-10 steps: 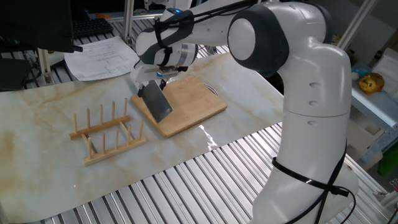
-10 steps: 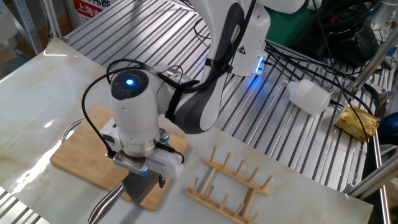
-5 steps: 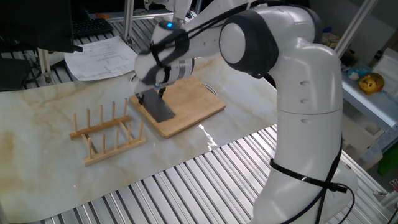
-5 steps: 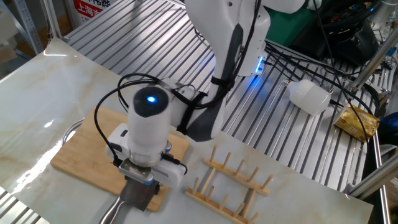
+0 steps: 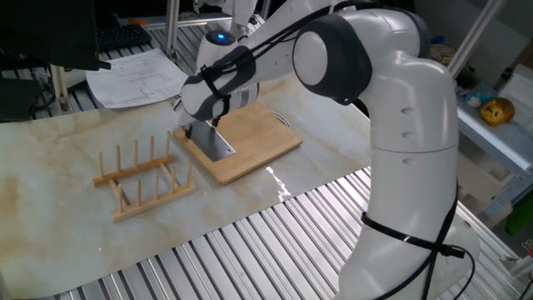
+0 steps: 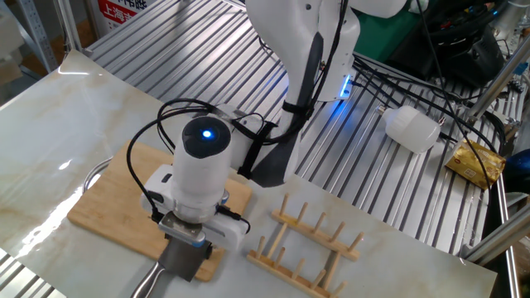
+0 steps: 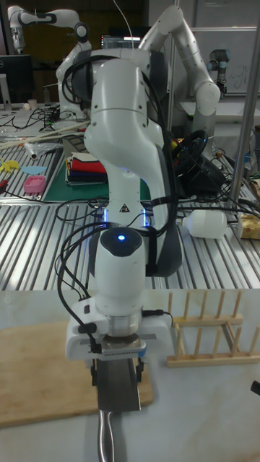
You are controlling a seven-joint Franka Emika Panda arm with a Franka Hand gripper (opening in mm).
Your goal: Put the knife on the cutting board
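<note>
Grey steel knife (image 7: 119, 384) with a silver handle lies on the light-brown bamboo cutting board (image 5: 254, 133). Its handle sticks off the board's edge. The robot's claw (image 7: 117, 369) is at the blade; whether it grips it cannot be told.

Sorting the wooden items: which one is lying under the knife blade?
The cutting board, flat with the knife over its end; the peg rack stands apart, bare.

A white robot arm (image 5: 391, 125) bends low over a marble-patterned tabletop (image 5: 50, 167). Its gripper (image 5: 202, 127) points down at the near-left end of a bamboo board (image 5: 250, 137). A grey knife (image 5: 215, 143) blade lies on that end of the board, just below the gripper; whether the jaws grip it cannot be told. A wooden peg rack (image 5: 143, 177) stands just left of the board. Papers (image 5: 137, 75) lie behind.
</note>
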